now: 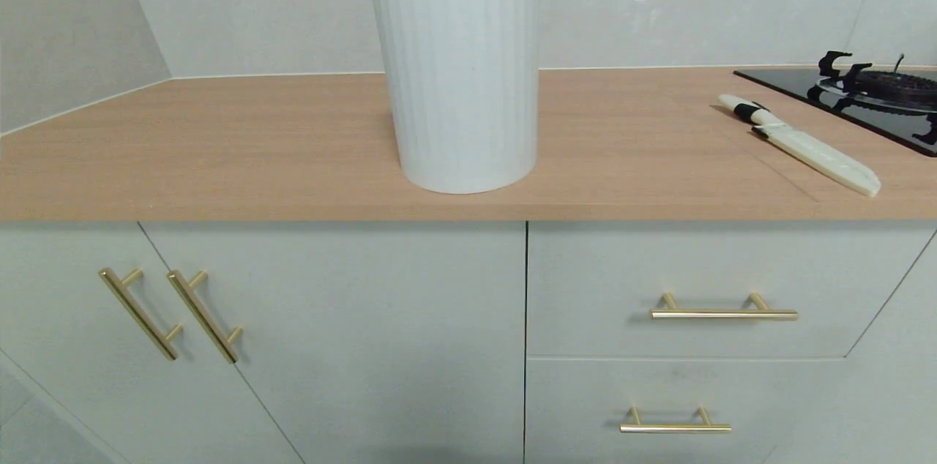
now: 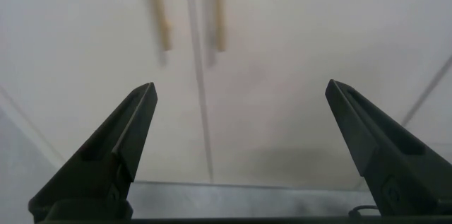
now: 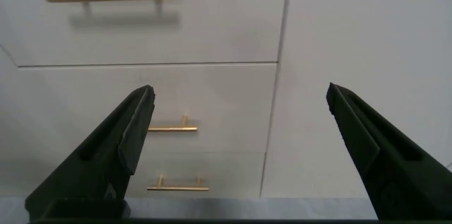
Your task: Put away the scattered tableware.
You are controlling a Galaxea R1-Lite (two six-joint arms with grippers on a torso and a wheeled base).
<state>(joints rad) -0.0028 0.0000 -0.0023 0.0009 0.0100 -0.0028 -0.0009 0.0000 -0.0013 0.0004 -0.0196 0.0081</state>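
A white knife (image 1: 801, 145) with a black band on its handle lies flat on the wooden countertop (image 1: 219, 149) at the right, beside the stove. A tall white ribbed container (image 1: 457, 61) stands upright at the counter's middle, near the front edge. My left gripper (image 2: 240, 97) is open and faces the white cabinet doors, with two gold handles (image 2: 189, 8) ahead of it. My right gripper (image 3: 240, 100) is open too, held in front of the white drawers (image 3: 141, 90), nothing between its fingers.
A black gas stove (image 1: 871, 94) sits at the counter's far right. Below the counter are cabinet doors with gold handles (image 1: 172, 314) on the left and drawers with gold bar handles (image 1: 723, 313) on the right. Tiled walls close the back and left.
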